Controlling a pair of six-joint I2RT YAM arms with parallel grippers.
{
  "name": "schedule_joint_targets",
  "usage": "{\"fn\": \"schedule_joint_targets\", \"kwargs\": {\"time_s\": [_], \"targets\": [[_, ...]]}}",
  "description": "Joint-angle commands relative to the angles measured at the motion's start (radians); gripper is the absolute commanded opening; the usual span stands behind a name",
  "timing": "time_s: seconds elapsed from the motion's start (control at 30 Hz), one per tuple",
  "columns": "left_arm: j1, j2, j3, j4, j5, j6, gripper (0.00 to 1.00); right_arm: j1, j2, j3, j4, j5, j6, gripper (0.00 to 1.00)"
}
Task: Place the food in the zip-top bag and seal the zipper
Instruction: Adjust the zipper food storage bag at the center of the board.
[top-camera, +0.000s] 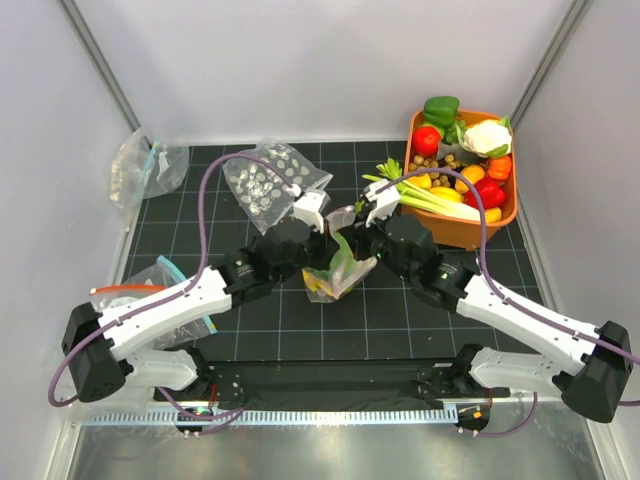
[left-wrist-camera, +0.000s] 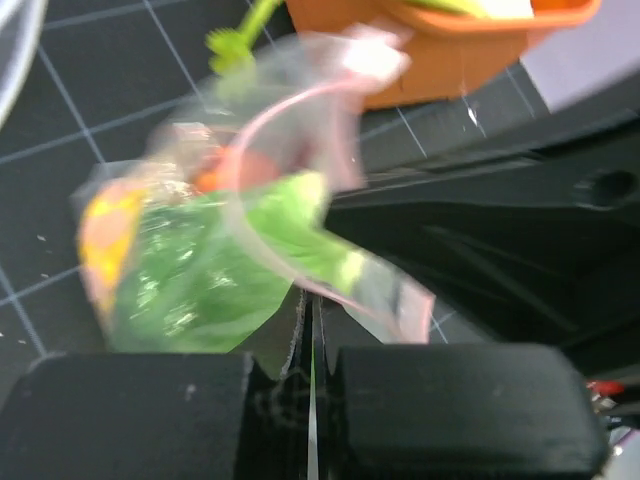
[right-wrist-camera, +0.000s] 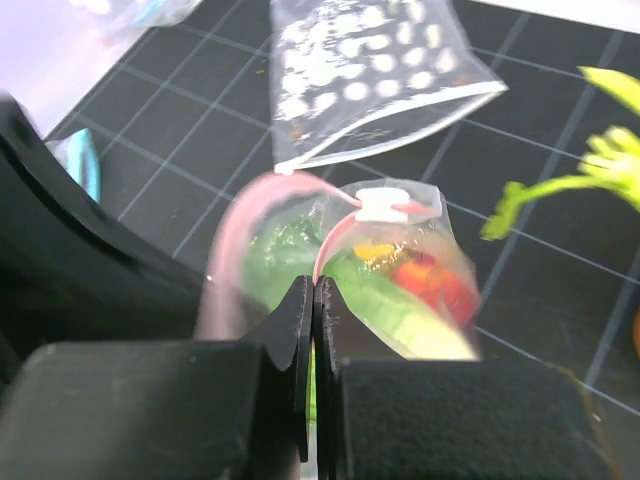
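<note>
Black grid mat (top-camera: 400, 310), desk centre: we see left gripper (left-wrist-camera: 312, 335) and right gripper (right-wrist-camera: 314, 300) both pinched onto the zip-top bag (top-camera: 340, 272), lettuce (left-wrist-camera: 190, 280) inside, zipper (right-wrist-camera: 235, 250) gaping.

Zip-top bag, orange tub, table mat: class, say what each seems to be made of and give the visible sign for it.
The zip-top bag: thin clear plastic film, glossy; the contents show through and it crumples. The orange tub: probably rigid moulded plastic; smooth, evenly coloured walls. The table mat: dark matte sheet with printed grid, perhaps rubber or vinyl.
</note>
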Motion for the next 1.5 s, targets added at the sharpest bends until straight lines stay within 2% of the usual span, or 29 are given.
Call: {"fn": "schedule_joint_targets", "kwargs": {"time_s": [0.0, 0.13, 0.27, 0.33, 0.57, 0.63, 0.67, 0.7, 0.83, 0.9, 1.0, 1.4, 1.47], "targets": [[-0.065, 0.04, 0.048, 0.049, -0.074, -0.019, 0.01, 0.001, 0.002, 0.03, 0.139, -0.149, 0.013, 0.01], [-0.068, -0.004, 0.037, 0.012, -0.163, -0.024, 0.03, 0.001, -0.048, -0.017, 0.184, -0.148, 0.011, 0.01], [-0.068, -0.076, -0.018, 0.058, -0.178, -0.021, 0.09, -0.001, -0.107, -0.043, 0.195, -0.187, 0.016, 0.01], [-0.068, -0.062, -0.015, 0.061, -0.177, -0.023, 0.1, -0.001, -0.111, -0.042, 0.19, -0.191, 0.026, 0.04], [-0.064, 0.037, 0.025, 0.029, -0.161, -0.062, 0.08, -0.001, -0.082, -0.034, 0.158, -0.133, 0.065, 0.06], [-0.059, 0.03, 0.025, 0.029, -0.16, -0.07, 0.08, -0.001, -0.075, -0.03, 0.147, -0.121, 0.075, 0.18], [-0.056, 0.022, 0.02, 0.029, -0.163, -0.072, 0.07, -0.001, -0.073, -0.033, 0.146, -0.093, 0.077, 0.28], [-0.051, 0.011, 0.01, 0.03, -0.169, -0.076, 0.08, -0.001, -0.076, -0.037, 0.146, -0.076, 0.083, 0.32], [-0.028, -0.039, -0.02, 0.036, -0.168, -0.085, 0.07, -0.001, -0.07, -0.033, 0.109, 0.031, 0.098, 0.37], [-0.014, -0.058, -0.026, 0.038, -0.161, -0.087, 0.08, -0.001, -0.069, -0.036, 0.107, 0.069, 0.106, 0.45], [-0.011, -0.058, -0.03, 0.038, -0.148, -0.088, 0.07, -0.001, -0.058, -0.03, 0.092, 0.091, 0.112, 0.51], [-0.001, -0.058, -0.018, 0.018, -0.14, -0.085, 0.08, -0.001, 0.033, 0.027, 0.014, 0.192, 0.083, 0.52], [0.007, -0.065, -0.02, 0.018, -0.14, -0.085, 0.08, -0.001, 0.042, 0.035, 0.011, 0.211, 0.08, 0.37]]}}
